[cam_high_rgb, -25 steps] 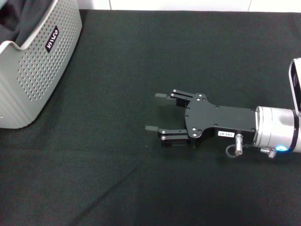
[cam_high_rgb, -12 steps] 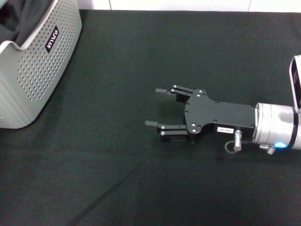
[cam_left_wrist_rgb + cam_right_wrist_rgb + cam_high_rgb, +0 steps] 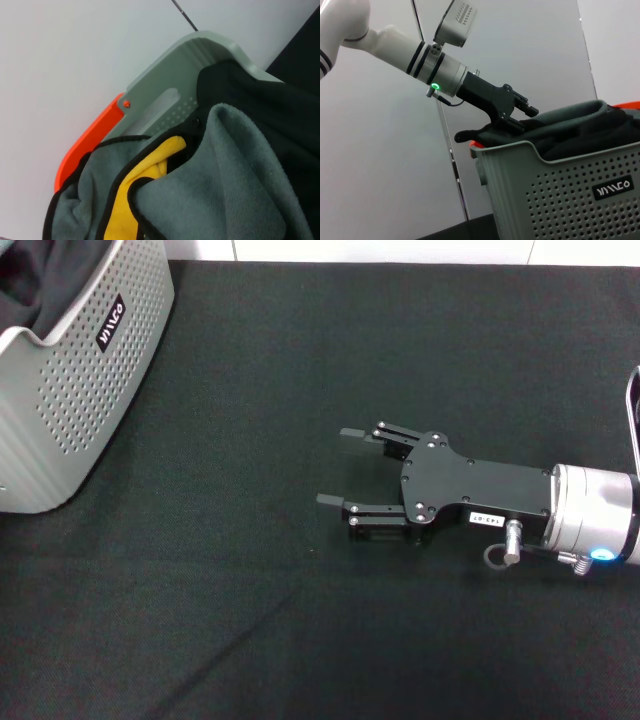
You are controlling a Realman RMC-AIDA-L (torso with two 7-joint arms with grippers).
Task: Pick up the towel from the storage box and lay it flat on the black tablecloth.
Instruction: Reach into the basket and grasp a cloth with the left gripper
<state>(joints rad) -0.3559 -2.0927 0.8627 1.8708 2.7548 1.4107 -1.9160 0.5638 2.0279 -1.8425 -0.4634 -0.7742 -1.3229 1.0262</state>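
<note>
The storage box [image 3: 70,390] stands at the far left of the black tablecloth [image 3: 300,350]; it also shows in the right wrist view [image 3: 560,190]. The grey-green towel [image 3: 235,170] with black edging and a yellow patch lies bunched in the box, together with dark cloth [image 3: 45,280]. In the right wrist view the towel [image 3: 570,117] rises above the rim and my left gripper [image 3: 517,120] is down at its top. My right gripper [image 3: 332,467] is open and empty, low over the middle of the tablecloth, pointing towards the box.
An orange edge [image 3: 90,145] shows behind the box's rim [image 3: 200,50]. A white wall lies beyond the table's far edge [image 3: 400,250]. Bare tablecloth spreads between the box and my right gripper.
My right gripper has shifted slightly towards the far side and then to the right, staying open. The box has not moved.
</note>
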